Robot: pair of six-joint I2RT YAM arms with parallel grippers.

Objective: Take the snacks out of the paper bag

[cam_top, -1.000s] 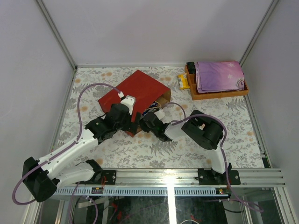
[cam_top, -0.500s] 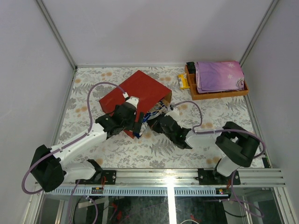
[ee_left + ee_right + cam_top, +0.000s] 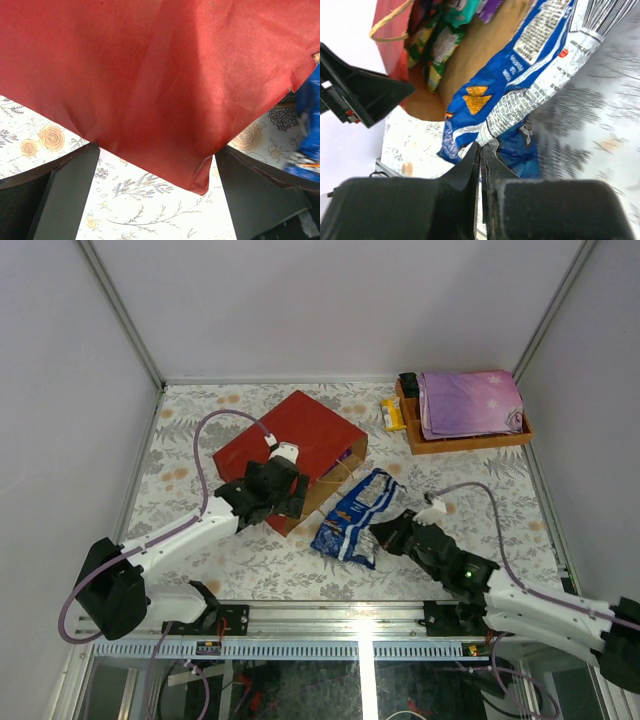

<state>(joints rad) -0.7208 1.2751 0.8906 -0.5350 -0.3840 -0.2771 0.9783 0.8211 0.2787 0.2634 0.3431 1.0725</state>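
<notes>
From above: lying flat on a floral-printed tabletop (image 3: pixel 480 500), boxed in by pale plain walls (image 3: pixel 330 310) with metal rails at the corners, one red paper bag (image 3: pixel 300 435), mouth turned to the right. Just outside that mouth, one blue-and-white pack (image 3: pixel 355 510), held up off the tabletop by the right gripper. Well right of the bag, one wooden tray (image 3: pixel 470 443) carrying one purple cloth (image 3: pixel 468 403) with star marks, and one yellow packet (image 3: pixel 392 414) at the tray's left edge, print too small to read. Left gripper (image 3: pixel 285 502) at the bag's near corner; right gripper (image 3: pixel 385 538) at the pack's near end. From the left wrist: fingers (image 3: pixel 65 195) spread wide, one on either side of the bag's red corner, not clamping it. From the right wrist: fingers (image 3: pixel 465 175) pressed together, pinching the pack's edge; two orange triangles and blocks of fine print on the pack, illegible. Inside the bag's brown mouth, green, teal and purple packets (image 3: pixel 437 47), count unclear; one thin loop handle (image 3: pixel 390 25) beside them.
</notes>
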